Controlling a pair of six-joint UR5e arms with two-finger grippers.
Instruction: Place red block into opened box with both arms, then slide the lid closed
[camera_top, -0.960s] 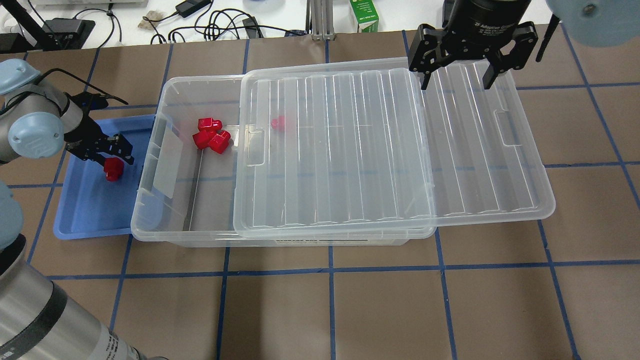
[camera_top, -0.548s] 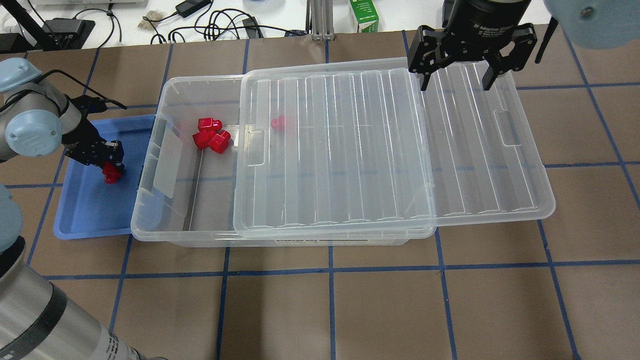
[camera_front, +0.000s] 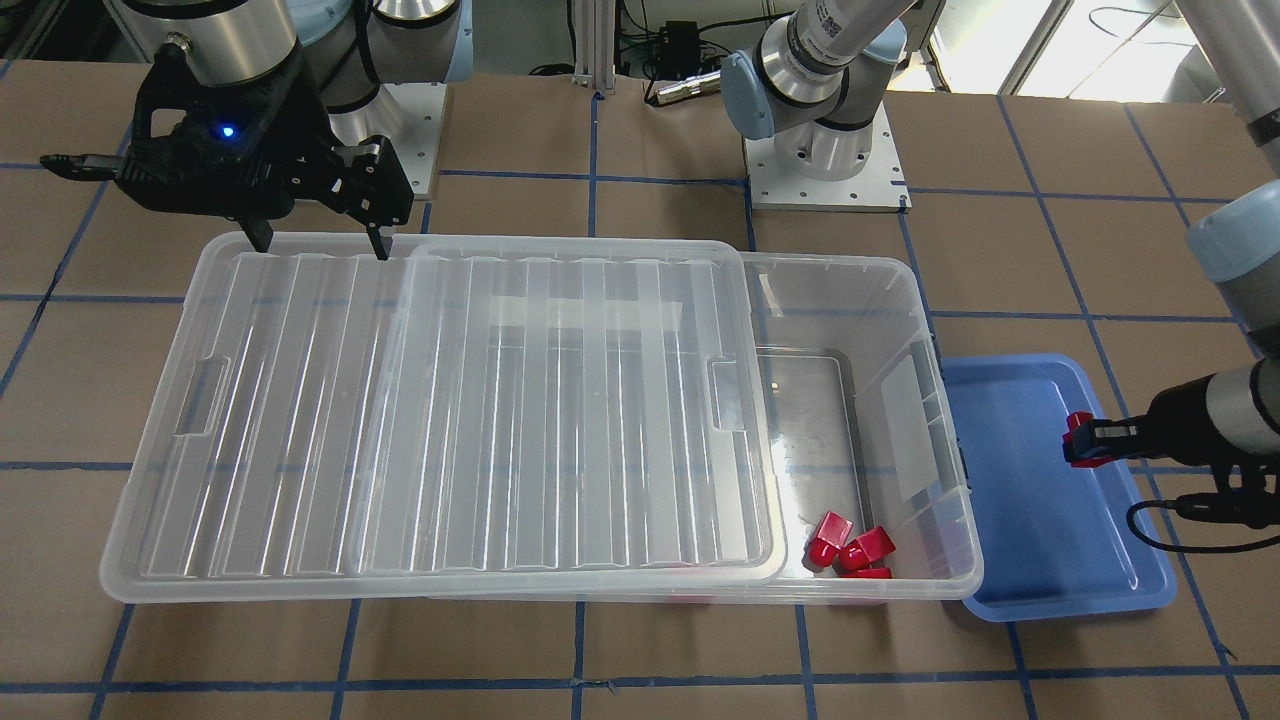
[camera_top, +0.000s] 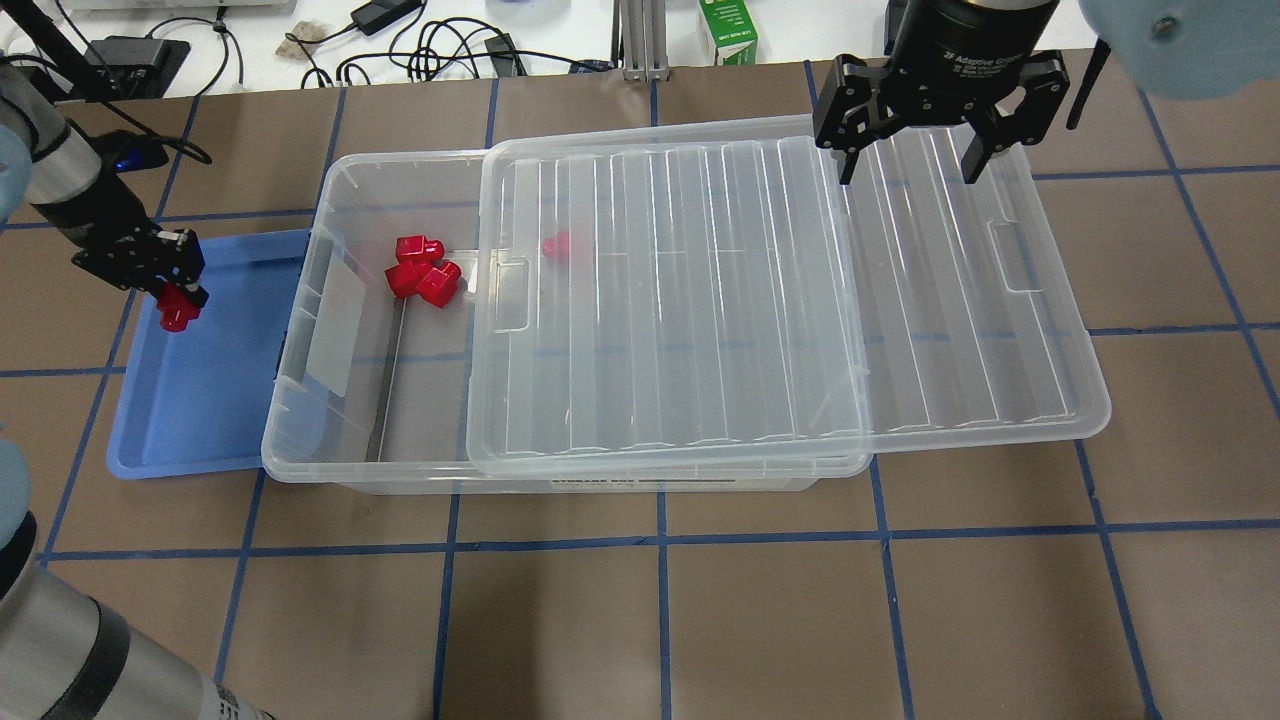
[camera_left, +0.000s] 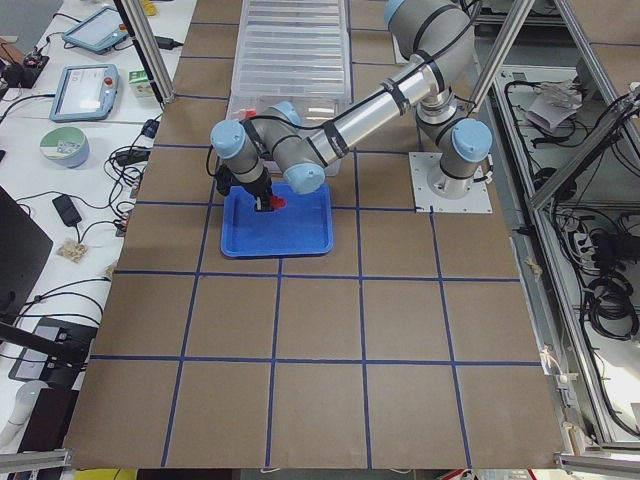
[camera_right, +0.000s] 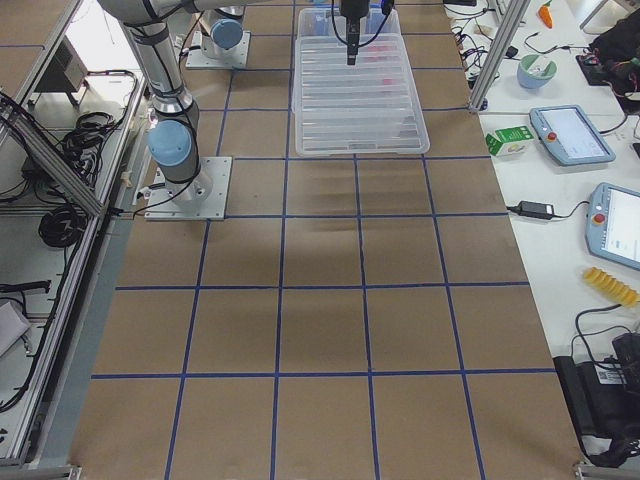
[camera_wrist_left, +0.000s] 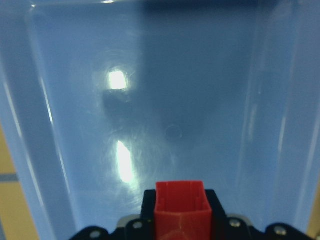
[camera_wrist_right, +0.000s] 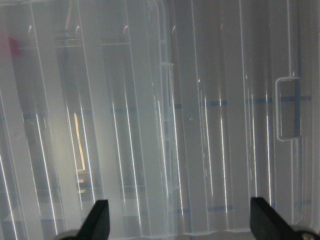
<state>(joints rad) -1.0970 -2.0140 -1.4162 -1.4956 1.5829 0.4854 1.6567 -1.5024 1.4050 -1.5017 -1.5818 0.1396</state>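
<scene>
Red block (camera_top: 177, 312) between jaws of left arm (camera_top: 62, 180), above blue tray (camera_top: 200, 410)

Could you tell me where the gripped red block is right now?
Overhead view, far left: the red block is gripped in the left hand over the blue tray, left of the box's open end.

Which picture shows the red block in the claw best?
The left wrist view: the red block is big and close, pinched in the left claw. The overhead, front-facing and left-side views show it only as a small red speck; the others miss it.
</scene>
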